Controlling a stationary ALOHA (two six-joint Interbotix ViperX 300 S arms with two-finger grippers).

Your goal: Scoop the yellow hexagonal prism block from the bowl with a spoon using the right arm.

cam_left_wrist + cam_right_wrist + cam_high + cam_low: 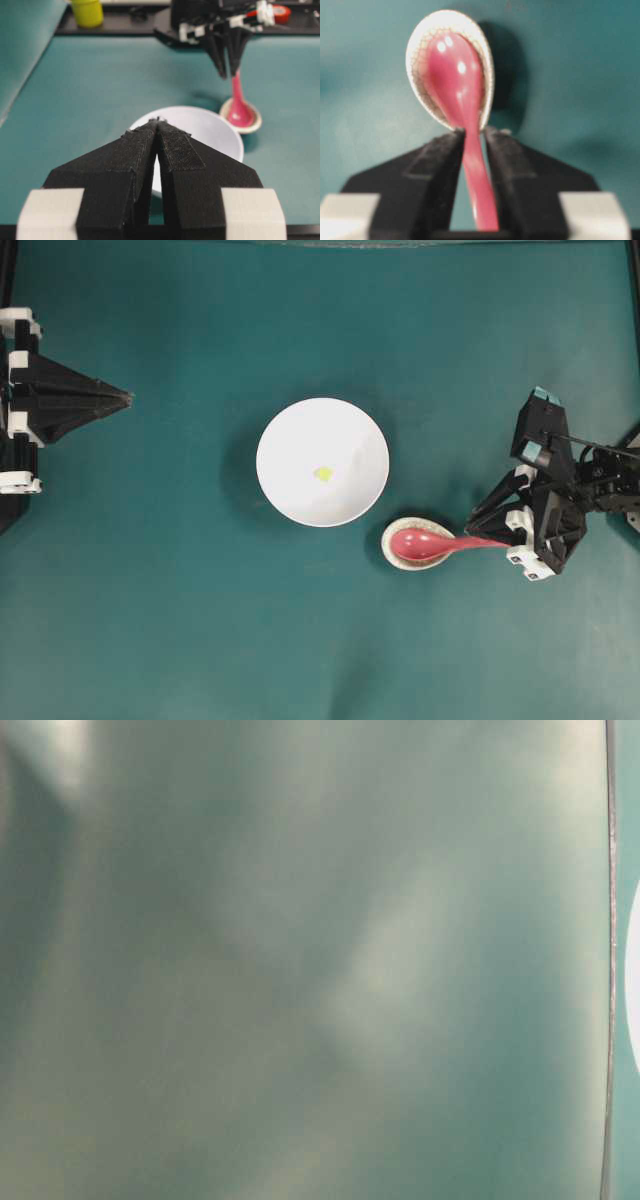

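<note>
- A teal table [150, 620] fills the overhead view; the table-level camera gives only a blurred green haze.
- Two black robot arms flank it. The left gripper [128, 397] points inward from the table's edge, fingers pressed together on nothing.
- The right gripper [472, 132] straddles the handle of the one red spoon [432, 543]; a sliver of gap shows beside the handle, so a firm grasp cannot be told.
- One white bowl [290, 430] sits mid-table, holding the single yellow block [323, 474].
- One small speckled dish [395, 555], just beside the bowl, cradles the spoon's scoop.
- A yellow cup [87, 12] stands beyond the far edge.
</note>
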